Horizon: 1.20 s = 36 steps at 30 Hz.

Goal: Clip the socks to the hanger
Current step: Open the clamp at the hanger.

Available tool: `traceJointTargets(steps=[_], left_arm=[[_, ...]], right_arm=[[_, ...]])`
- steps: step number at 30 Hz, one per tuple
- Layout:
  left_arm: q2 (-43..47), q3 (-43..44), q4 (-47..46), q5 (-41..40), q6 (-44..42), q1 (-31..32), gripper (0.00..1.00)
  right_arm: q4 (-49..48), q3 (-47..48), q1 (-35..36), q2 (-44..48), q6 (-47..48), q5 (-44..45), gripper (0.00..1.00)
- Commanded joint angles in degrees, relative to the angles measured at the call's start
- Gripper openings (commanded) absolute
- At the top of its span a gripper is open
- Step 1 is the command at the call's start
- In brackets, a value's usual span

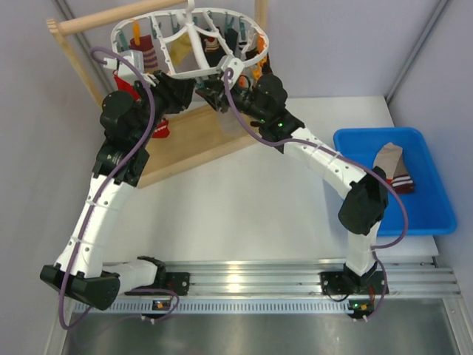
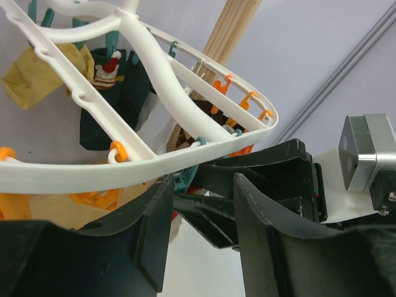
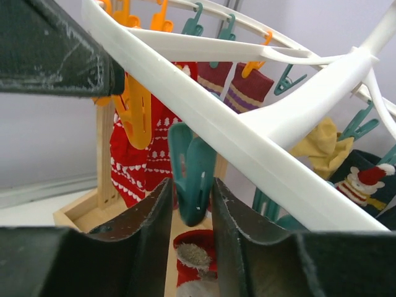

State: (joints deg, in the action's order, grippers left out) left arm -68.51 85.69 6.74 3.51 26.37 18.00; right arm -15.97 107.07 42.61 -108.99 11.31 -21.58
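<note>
The hanger [image 1: 191, 41] hangs under the wooden rod [image 1: 111, 21], with several socks [image 3: 235, 86] clipped below its ring. The right gripper [image 3: 190, 185], under the hanger's near rim, is closing on a teal peg [image 3: 193, 161]. The left gripper [image 2: 204, 185], under the same rim, is open and holds nothing. A taupe sock [image 1: 387, 157] lies in a bin [image 1: 425, 214] right of the hanger

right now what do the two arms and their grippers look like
Both the left arm and right arm have white links with bulky black joints and a purple cable looped alongside. The left gripper and right gripper have broad matt black fingers, scuffed in places.
</note>
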Motion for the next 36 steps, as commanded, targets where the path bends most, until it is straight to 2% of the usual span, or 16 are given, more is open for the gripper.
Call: traceJointTargets(steps=[1, 2, 4, 5, 9, 14, 27, 36], left_arm=[[-0.2, 0.0, 1.5, 1.7, 1.8, -0.4, 0.49], [-0.3, -0.1, 1.9, 2.5, 1.9, -0.4, 0.5], [-0.5, -0.2, 3.4, 3.0, 2.5, -0.4, 0.52], [-0.6, -0.1, 4.0, 2.8, 3.1, -0.4, 0.52], [-1.1, 0.2, 4.8, 0.6, 4.3, -0.3, 0.58], [-2.4, 0.9, 1.8, -1.4, 5.6, -0.4, 0.61], [-5.1, 1.9, -4.8, -3.0, 7.6, -0.5, 0.6], [-5.9, 2.7, -6.3, -3.1, 7.6, -0.9, 0.5]], right_arm=[[-3.6, 3.1, 1.0, 0.2, -1.0, -1.4, 0.29], [-3.6, 3.1, 1.2, 0.4, -1.0, -1.4, 0.22], [-3.5, 3.1, 1.4, 0.8, -1.0, -1.2, 0.17], [-3.5, 3.1, 1.5, 0.9, -1.1, -0.8, 0.1], [-3.6, 3.0, 2.0, 1.8, -1.0, -0.2, 0.0], [-3.5, 2.5, 2.5, 2.5, -2.0, -1.2, 0.0], [-3.8, 0.3, 2.4, 4.3, -6.5, -4.3, 0.0], [-3.9, -1.2, 2.4, 5.3, -6.9, -5.1, 0.0]])
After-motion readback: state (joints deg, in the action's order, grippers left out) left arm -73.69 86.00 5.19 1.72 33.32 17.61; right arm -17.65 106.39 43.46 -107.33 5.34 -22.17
